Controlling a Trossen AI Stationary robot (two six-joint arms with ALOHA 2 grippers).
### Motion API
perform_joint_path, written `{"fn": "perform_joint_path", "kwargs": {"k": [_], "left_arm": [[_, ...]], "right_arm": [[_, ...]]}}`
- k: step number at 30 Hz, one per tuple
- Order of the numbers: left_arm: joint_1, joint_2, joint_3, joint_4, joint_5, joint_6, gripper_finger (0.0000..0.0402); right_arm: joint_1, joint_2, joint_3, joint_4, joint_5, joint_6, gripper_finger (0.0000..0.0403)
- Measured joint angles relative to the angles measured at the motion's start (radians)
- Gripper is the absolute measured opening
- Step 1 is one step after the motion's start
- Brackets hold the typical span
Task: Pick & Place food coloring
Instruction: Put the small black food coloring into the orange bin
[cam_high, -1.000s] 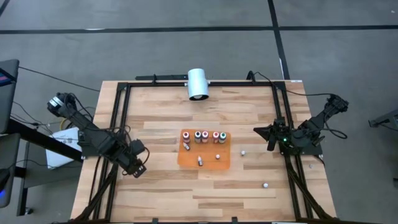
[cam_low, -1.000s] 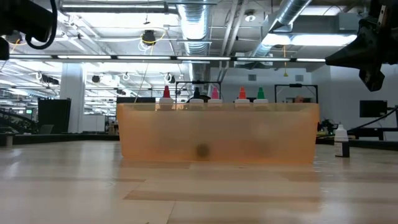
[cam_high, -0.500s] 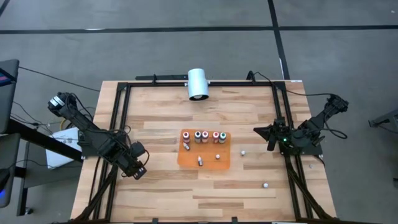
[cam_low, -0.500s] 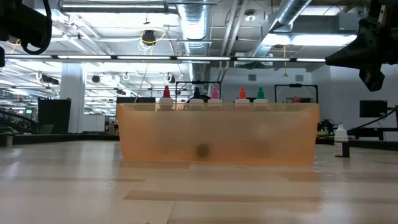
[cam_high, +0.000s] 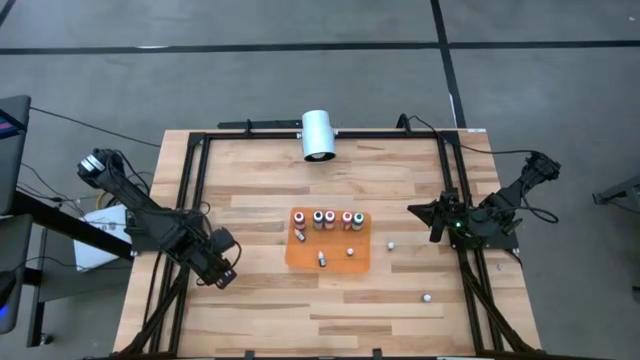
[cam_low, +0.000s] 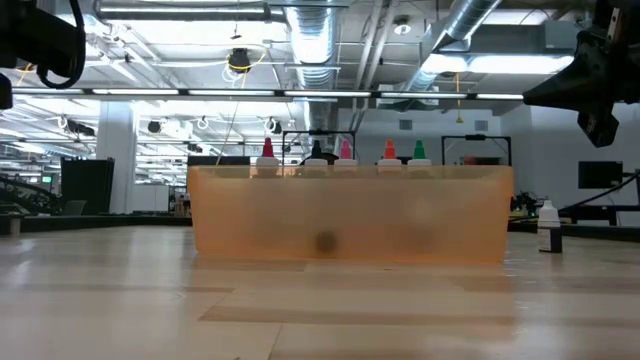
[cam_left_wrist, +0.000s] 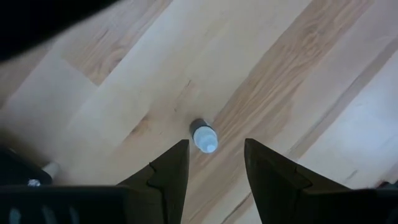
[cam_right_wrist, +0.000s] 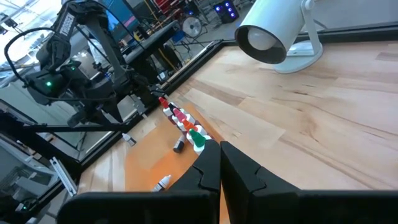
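Observation:
Several food coloring bottles (cam_high: 330, 218) stand in a row on the far part of an orange mat (cam_high: 335, 262), and their coloured tops (cam_low: 390, 151) show above it in the low view. Other bottles (cam_high: 322, 259) lie on the mat. My left gripper (cam_high: 222, 274) hangs open, pointing down over the table's left part. Below it, a small white-capped bottle (cam_left_wrist: 204, 137) stands on the wood just beyond the fingertips (cam_left_wrist: 177, 155), untouched. My right gripper (cam_right_wrist: 219, 163) is shut with nothing in it and waits at the right rail (cam_high: 425, 212).
A large white cylinder (cam_high: 318, 134) stands at the far edge. Two small white bottles (cam_high: 392, 244) (cam_high: 427, 296) sit loose on the wood to the right of the mat. Black frame rails (cam_high: 190, 200) run along the table's sides.

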Motion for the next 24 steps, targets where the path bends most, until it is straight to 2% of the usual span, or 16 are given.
{"fn": "perform_joint_path", "kwargs": {"k": [16, 24], "left_arm": [[-0.009, 0.172, 0.000, 0.017, 0.017, 0.001, 0.0146], [-0.012, 0.196, 0.000, 0.039, 0.022, 0.000, 0.0146]], "right_arm": [[0.000, 0.000, 0.000, 0.000, 0.000, -0.001, 0.0001], [0.000, 0.000, 0.000, 0.000, 0.000, 0.000, 0.0001]]}}
